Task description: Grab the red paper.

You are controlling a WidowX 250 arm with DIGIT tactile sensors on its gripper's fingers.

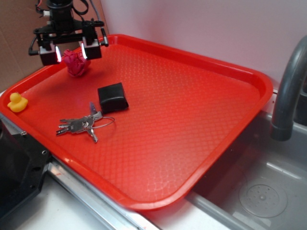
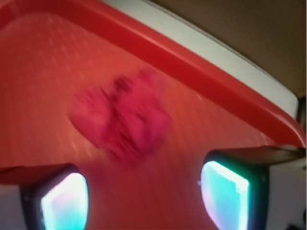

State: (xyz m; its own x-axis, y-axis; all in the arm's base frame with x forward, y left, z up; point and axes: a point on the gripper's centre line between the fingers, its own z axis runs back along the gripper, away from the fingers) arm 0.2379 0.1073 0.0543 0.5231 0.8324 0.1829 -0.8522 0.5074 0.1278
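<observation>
Red paper [image 1: 76, 62] sits on the tray [image 1: 192, 115] — end effector [image 1: 71, 51] spread wide above it, empty.

The exterior view is evenly and brightly lit, and only soft, short shadows are cast beside the black box [image 1: 113, 97]. The wrist view is blurred: the red paper [image 2: 122, 117] is smeared, and two glowing cyan-white patches are overexposed just below it.
</observation>
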